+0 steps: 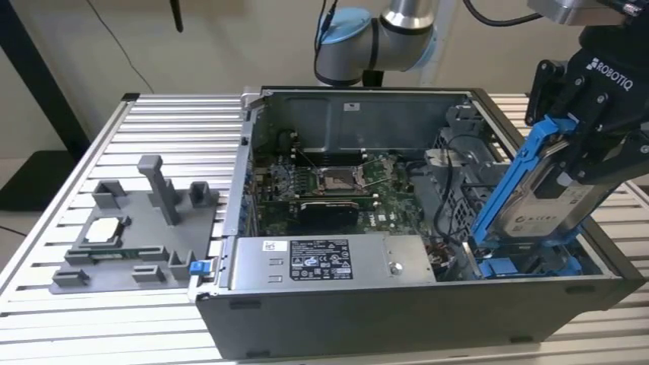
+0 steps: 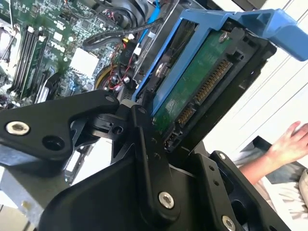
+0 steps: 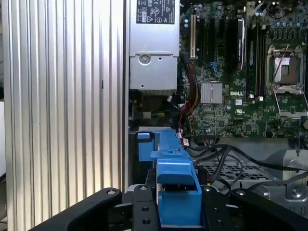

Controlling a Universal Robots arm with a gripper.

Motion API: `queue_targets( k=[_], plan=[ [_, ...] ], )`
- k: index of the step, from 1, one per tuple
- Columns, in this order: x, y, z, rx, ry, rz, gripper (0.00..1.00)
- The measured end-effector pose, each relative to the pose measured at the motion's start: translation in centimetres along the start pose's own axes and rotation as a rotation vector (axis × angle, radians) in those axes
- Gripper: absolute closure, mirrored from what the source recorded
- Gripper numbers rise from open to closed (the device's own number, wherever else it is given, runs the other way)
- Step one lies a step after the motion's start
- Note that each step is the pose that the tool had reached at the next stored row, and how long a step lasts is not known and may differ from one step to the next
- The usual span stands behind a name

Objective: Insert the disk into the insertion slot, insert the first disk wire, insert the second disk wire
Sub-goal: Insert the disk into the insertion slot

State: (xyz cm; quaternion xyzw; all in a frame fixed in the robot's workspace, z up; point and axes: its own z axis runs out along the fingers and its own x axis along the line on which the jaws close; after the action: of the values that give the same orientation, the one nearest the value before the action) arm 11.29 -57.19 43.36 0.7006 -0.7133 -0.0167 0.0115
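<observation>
Gripping the disk by its bright blue plastic frame, the black metal claw is clenched on it and holds it on edge, tilted, over the drive bay at the exterior view's right end of the open computer case. The disk is a flat silver-grey slab with a white label. In the second wrist view its green circuit board and a row of gold contacts face the camera, with the claw clamped beside them. In the first wrist view the glossy blue frame sits between two matte black fingers.

The disk's lower end dips behind blue parts in the bay, so whether it touches them is hard to tell. The arm is cut off by the picture's upper edge.

One ribbed aluminium table carries one case and one grey plastic tray with one square chip. Inside lie one green motherboard, one grey labelled metal box and several black cables. One person's hand shows, cut off at the edge.
</observation>
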Motion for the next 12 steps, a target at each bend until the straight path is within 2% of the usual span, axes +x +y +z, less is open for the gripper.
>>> queue_targets(
  k=[5, 12],
  plan=[
    [0.06, -0.51, 0.70, -0.0016, -0.0030, 0.000, 1.00],
    [0.11, -0.66, 1.78, -0.0029, -0.0040, 0.000, 1.00]
  ],
)
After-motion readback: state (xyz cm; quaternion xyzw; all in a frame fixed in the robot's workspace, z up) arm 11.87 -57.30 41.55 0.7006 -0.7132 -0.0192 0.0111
